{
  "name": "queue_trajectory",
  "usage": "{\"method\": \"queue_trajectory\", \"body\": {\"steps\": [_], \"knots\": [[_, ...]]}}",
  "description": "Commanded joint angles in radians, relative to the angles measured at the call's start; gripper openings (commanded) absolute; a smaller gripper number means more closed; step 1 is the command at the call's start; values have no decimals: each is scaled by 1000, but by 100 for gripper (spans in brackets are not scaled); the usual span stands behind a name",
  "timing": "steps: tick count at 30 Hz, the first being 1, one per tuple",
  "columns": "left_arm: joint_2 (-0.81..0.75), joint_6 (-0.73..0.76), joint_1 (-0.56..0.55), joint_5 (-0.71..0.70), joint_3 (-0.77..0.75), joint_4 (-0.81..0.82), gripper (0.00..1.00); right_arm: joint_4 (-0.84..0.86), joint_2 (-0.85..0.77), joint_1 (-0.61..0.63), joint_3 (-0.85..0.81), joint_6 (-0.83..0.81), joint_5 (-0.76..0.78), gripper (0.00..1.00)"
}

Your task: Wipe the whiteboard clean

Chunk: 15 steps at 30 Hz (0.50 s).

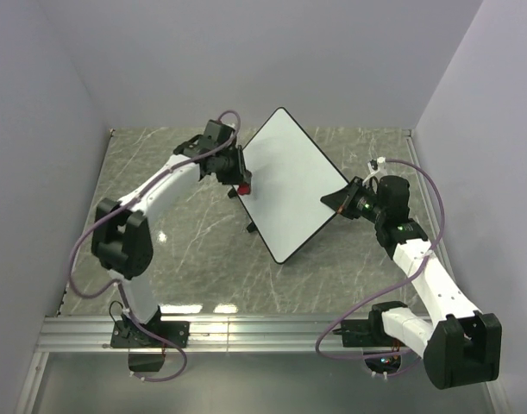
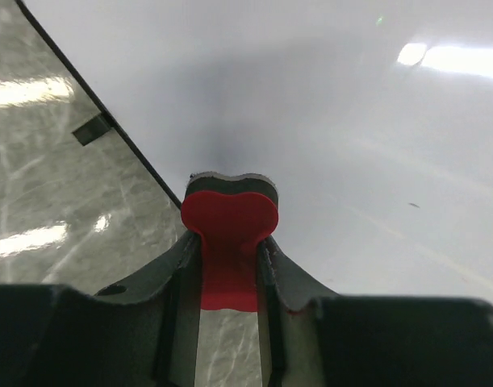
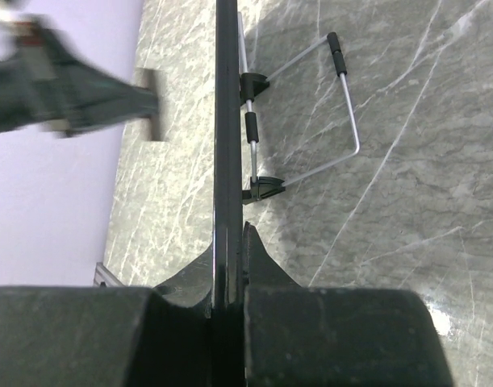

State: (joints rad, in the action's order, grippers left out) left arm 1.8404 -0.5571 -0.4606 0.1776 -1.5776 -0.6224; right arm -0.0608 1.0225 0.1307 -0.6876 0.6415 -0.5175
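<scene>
The whiteboard [image 1: 289, 185] is a white board with a thin black rim, standing tilted above the marble table. Its face shows no scribbles in the top view. The left wrist view shows only a tiny dark speck on the whiteboard [image 2: 351, 121]. My left gripper [image 1: 241, 181] is shut on the red-and-black eraser [image 1: 243, 188] at the board's left edge. In the left wrist view the eraser [image 2: 230, 218] sits between my gripper's [image 2: 228, 246] fingers, against the rim. My right gripper [image 1: 339, 200] is shut on the board's right rim. The right wrist view shows the gripper [image 3: 230, 242] clamping the whiteboard [image 3: 227, 121] edge-on.
A wire stand [image 3: 343, 105] with black sleeves folds out from the board's back. A small black foot [image 1: 248, 227] shows at the board's lower left edge. White walls close the table at the back and both sides. An aluminium rail [image 1: 263, 332] runs along the near edge.
</scene>
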Motion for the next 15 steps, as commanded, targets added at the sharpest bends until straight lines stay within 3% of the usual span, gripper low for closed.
{"method": "queue_trajectory", "body": {"steps": [1, 6, 10, 13, 15], "knots": [[-184, 40, -12, -108, -19, -46, 0, -125, 2, 21, -7, -71, -36, 0], [-259, 5, 3, -360, 157, -99, 4, -108, 2, 20, -4, -66, -49, 0], [-312, -46, 57, -372, 396, -68, 21, -114, -18, 21, 14, -74, -45, 0], [-337, -93, 71, -369, 505, -33, 48, -114, -30, 21, 34, -75, -49, 0], [-340, -115, 73, -368, 540, -13, 59, -111, -39, 21, 43, -75, -52, 0]]}}
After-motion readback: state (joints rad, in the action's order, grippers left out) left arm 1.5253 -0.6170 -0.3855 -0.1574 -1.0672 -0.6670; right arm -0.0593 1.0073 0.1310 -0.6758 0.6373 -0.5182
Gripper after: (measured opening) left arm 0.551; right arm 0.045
